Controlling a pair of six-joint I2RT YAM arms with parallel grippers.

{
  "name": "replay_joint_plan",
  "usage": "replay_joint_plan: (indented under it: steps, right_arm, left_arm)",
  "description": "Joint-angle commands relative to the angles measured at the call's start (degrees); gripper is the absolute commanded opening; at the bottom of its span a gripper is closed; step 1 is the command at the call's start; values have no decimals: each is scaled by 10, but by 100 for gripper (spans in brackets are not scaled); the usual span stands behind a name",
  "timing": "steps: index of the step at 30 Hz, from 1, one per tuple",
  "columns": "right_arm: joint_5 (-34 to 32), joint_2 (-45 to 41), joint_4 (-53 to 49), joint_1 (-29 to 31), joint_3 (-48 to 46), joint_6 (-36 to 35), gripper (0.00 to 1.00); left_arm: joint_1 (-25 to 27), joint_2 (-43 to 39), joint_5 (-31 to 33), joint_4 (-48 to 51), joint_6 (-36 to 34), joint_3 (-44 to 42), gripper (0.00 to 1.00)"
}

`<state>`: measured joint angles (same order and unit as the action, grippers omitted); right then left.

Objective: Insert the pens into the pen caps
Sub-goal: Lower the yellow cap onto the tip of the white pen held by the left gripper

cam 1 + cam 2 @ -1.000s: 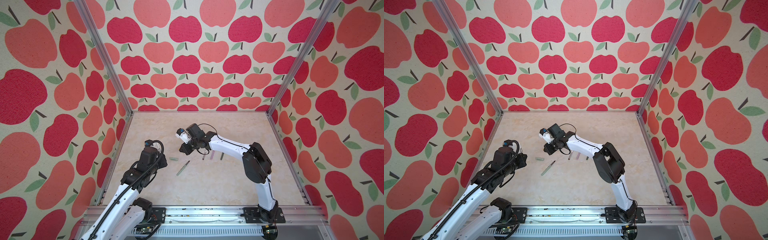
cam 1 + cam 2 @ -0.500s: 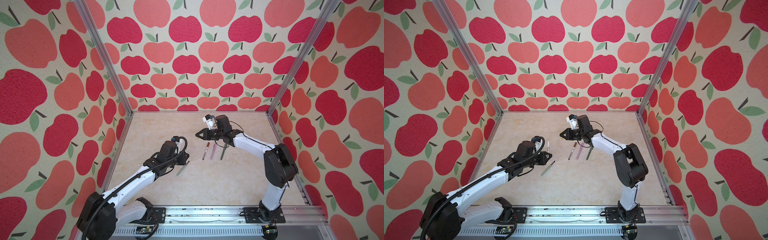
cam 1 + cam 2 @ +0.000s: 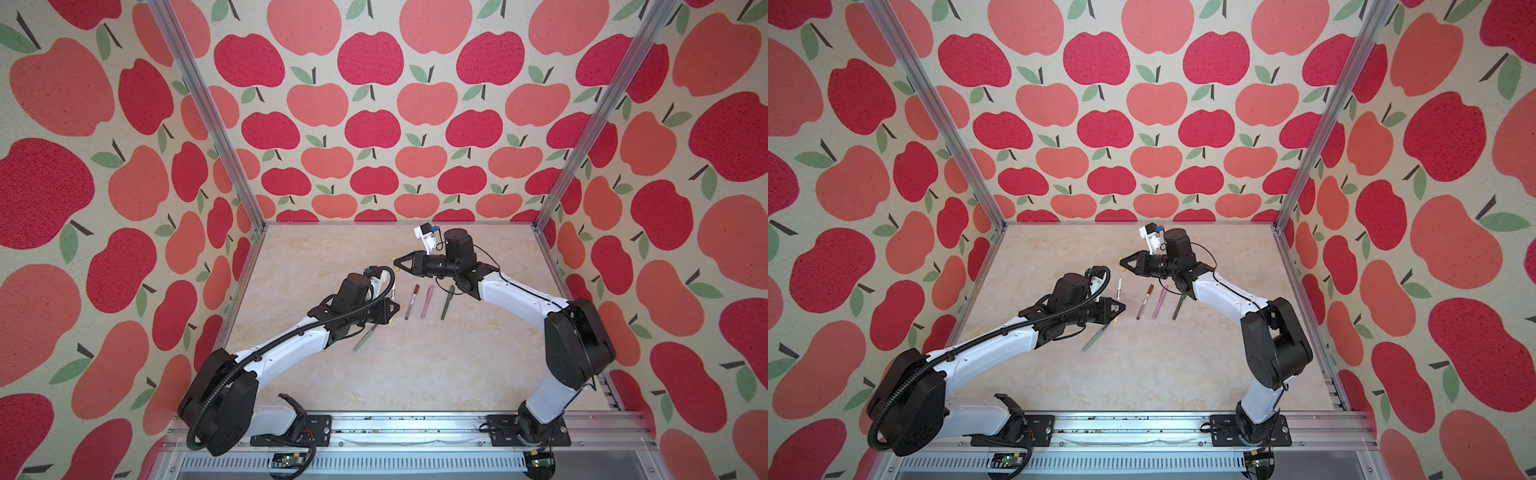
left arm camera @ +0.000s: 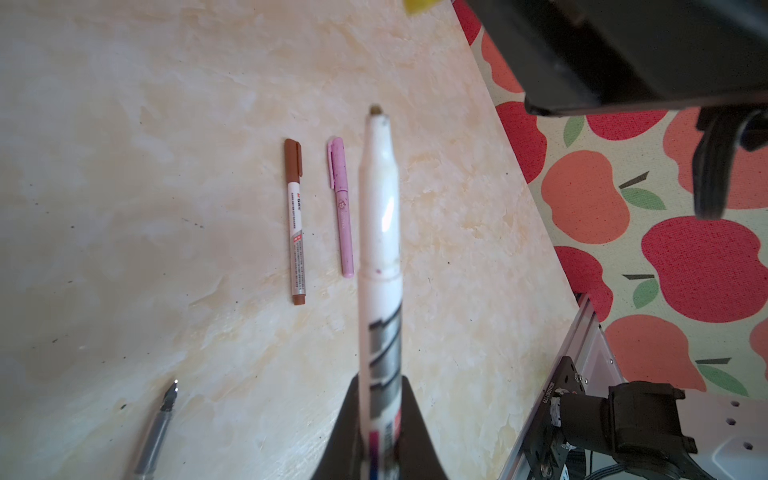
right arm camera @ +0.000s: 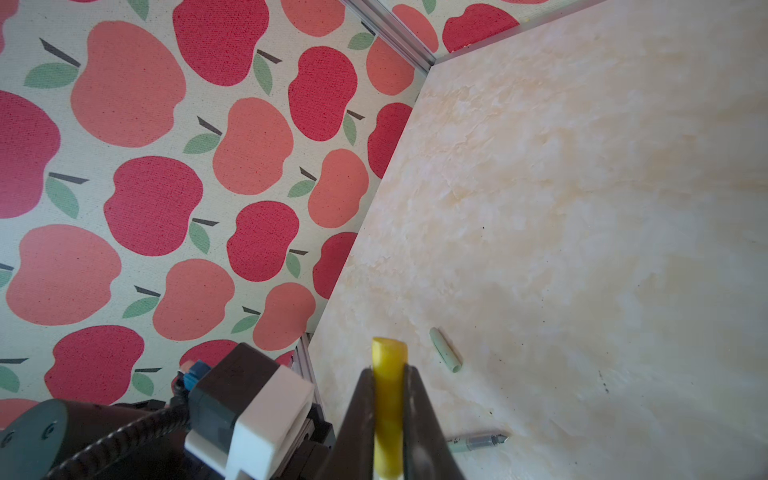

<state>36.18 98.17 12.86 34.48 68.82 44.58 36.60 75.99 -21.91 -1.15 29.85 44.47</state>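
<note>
My left gripper point(image 3: 392, 309) point(image 3: 1121, 308) point(image 4: 380, 436) is shut on a white printed pen point(image 3: 392, 291) point(image 3: 1119, 289) point(image 4: 380, 249), whose bare tip points away toward the back. Just behind it, my right gripper point(image 3: 395, 262) point(image 3: 1121, 262) point(image 5: 388, 374) is shut on a yellow pen cap point(image 5: 388, 357) point(image 4: 419, 4). The gripper faces left, a short gap from the pen tip. A pale sage green pen point(image 3: 365, 337) point(image 3: 1096, 337) point(image 5: 478, 442) point(image 4: 160, 424) lies uncapped under the left wrist. A light green cap point(image 5: 445, 350) lies loose near it, hidden in both top views.
Three capped pens lie side by side mid-table: brown-capped white point(image 3: 412, 301) point(image 4: 295, 220), pink point(image 3: 427, 301) point(image 4: 341, 208) and dark green point(image 3: 447, 301). Aluminium posts point(image 3: 208, 112) and apple-print walls enclose the marbled table point(image 3: 415, 374). The arm bases sit on the front rail point(image 3: 395, 424).
The left arm has reached from the left edge to mid-table with the white pen. The right gripper has swung right and back, uncovering the three capped pens.
</note>
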Motion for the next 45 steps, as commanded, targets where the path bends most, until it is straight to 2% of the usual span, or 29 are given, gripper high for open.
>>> replay_joint_plan:
  steps: [1, 45]
  right_arm:
    - [20, 5, 43, -2, -11, 33, 13]
    - [18, 18, 55, 13, -22, 33, 11]
  left_arm:
    - [4, 6, -5, -15, -9, 16, 0]
    - [3, -7, 30, -3, -14, 20, 0]
